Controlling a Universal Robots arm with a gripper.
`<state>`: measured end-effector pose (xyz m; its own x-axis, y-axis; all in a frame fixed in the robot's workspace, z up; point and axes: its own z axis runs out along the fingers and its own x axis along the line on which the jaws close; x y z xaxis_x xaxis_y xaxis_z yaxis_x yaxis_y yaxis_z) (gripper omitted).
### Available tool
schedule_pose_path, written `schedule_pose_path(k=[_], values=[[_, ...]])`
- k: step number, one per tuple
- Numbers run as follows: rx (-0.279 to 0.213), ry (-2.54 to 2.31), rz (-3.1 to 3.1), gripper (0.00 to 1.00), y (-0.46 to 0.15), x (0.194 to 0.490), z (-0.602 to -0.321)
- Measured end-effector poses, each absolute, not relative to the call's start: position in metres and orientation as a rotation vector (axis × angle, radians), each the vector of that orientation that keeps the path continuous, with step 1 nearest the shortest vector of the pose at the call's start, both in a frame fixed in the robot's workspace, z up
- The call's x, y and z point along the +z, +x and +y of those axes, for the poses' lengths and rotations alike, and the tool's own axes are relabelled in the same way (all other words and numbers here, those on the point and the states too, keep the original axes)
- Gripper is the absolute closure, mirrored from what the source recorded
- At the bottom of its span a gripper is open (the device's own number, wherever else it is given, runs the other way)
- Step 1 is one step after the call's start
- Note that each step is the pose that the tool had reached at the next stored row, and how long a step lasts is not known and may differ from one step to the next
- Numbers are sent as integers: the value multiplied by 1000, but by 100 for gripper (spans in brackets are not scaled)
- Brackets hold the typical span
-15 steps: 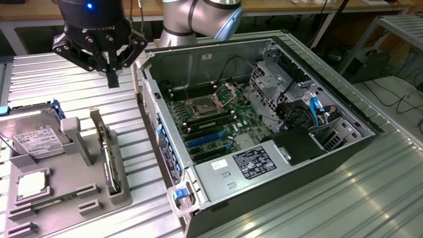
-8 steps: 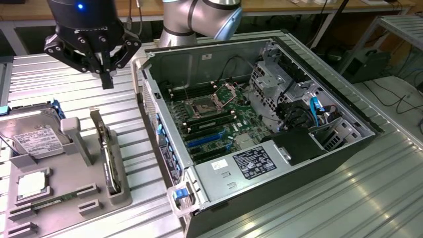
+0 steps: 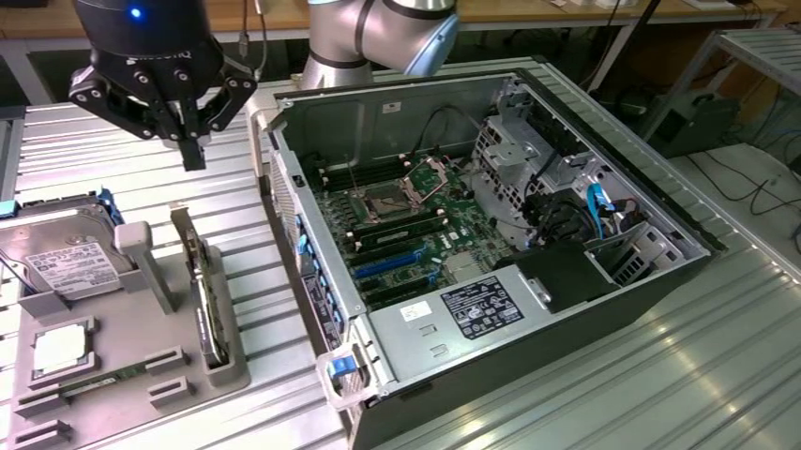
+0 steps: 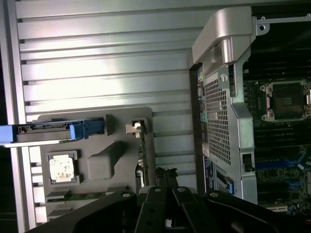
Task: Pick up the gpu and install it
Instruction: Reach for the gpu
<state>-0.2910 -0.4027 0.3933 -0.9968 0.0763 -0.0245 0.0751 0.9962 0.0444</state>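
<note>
Pincer (image 3: 191, 152) hovering empty, tips pressed together; gpu (image 3: 198, 272) standing on edge below it. Prob. light, stiff, fragile; gripping top edge looking best.

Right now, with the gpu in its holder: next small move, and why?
Probably open the jaws. The gripper hangs shut and empty, clear of the gpu, which stands on edge in the gray holder; shut fingers cannot straddle the card.
</note>
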Motion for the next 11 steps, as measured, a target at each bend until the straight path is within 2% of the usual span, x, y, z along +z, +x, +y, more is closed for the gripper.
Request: schedule_pose_path(k=[11], values=[[68,118,3113,89,-305,393,-404]])
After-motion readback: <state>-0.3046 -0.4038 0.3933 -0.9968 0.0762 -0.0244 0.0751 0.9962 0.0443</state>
